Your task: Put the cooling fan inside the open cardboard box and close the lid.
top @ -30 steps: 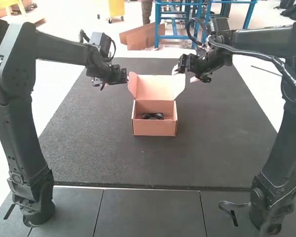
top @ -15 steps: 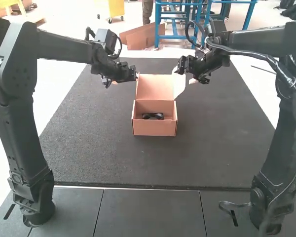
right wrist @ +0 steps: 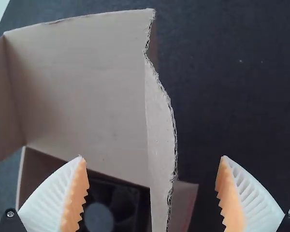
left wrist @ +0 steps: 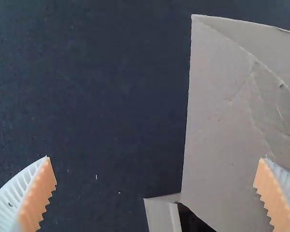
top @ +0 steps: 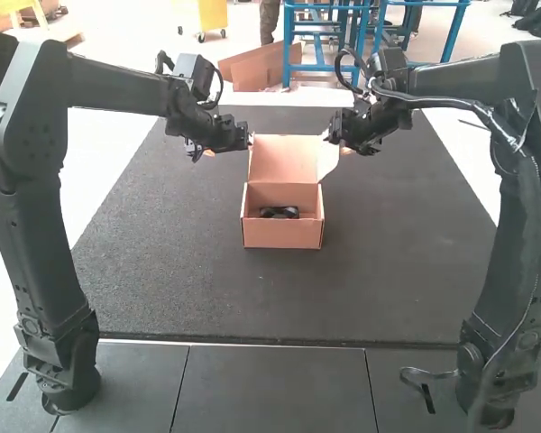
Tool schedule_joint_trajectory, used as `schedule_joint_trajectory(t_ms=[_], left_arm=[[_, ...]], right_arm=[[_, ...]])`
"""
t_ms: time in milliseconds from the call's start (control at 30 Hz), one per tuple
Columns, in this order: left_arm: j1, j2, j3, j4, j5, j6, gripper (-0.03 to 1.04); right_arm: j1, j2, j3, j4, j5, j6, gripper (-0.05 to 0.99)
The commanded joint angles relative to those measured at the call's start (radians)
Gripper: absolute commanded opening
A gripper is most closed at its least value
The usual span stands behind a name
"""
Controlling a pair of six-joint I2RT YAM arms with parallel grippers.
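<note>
Inside the cardboard box [top: 282, 230] the cooling fan [top: 279, 212] lies flat. The left gripper, fingers spread wide, and right gripper, half open and closing, flank the upright lid [top: 284, 161] — best to press both top corners down together, evenly.

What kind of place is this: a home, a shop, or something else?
Probably a robot test bench: a left arm and a right arm stand over a dark mat, with one cardboard box holding a cooling fan.
</note>
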Motion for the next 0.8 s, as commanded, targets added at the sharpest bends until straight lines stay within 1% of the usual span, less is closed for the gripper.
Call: schedule_joint_trajectory(t_ms=[0, 133, 300, 367, 400, 500, 567, 767], left_arm=[[-0.001, -0.003, 0.028, 0.001, 0.016, -0.002, 0.97], [-0.001, -0.003, 0.03, 0.001, 0.016, -0.002, 0.97], [-0.001, -0.003, 0.028, -0.001, 0.016, -0.002, 0.97], [-0.001, -0.003, 0.028, -0.002, 0.016, -0.002, 0.97], [-0.001, -0.003, 0.028, -0.004, 0.016, -0.002, 0.97], [-0.001, -0.003, 0.03, -0.004, 0.016, -0.002, 0.97], [-0.001, -0.003, 0.033, -0.009, 0.016, -0.002, 0.97], [-0.004, -0.003, 0.034, -0.018, 0.016, -0.002, 0.97]], right_arm=[[-0.007, -0.009, 0.03, 0.011, 0.018, -0.014, 0.48], [-0.009, -0.01, 0.03, 0.022, 0.018, -0.012, 0.35], [-0.007, -0.009, 0.029, 0.043, 0.018, -0.006, 0.27], [-0.007, -0.009, 0.027, 0.048, 0.018, -0.008, 0.26], [-0.009, -0.009, 0.026, 0.052, 0.018, -0.006, 0.23], [-0.007, -0.007, 0.023, 0.062, 0.018, -0.003, 0.18], [-0.007, -0.006, 0.023, 0.065, 0.017, -0.003, 0.12], [0.0, -0.007, 0.021, 0.062, 0.011, -0.003, 0.04]])
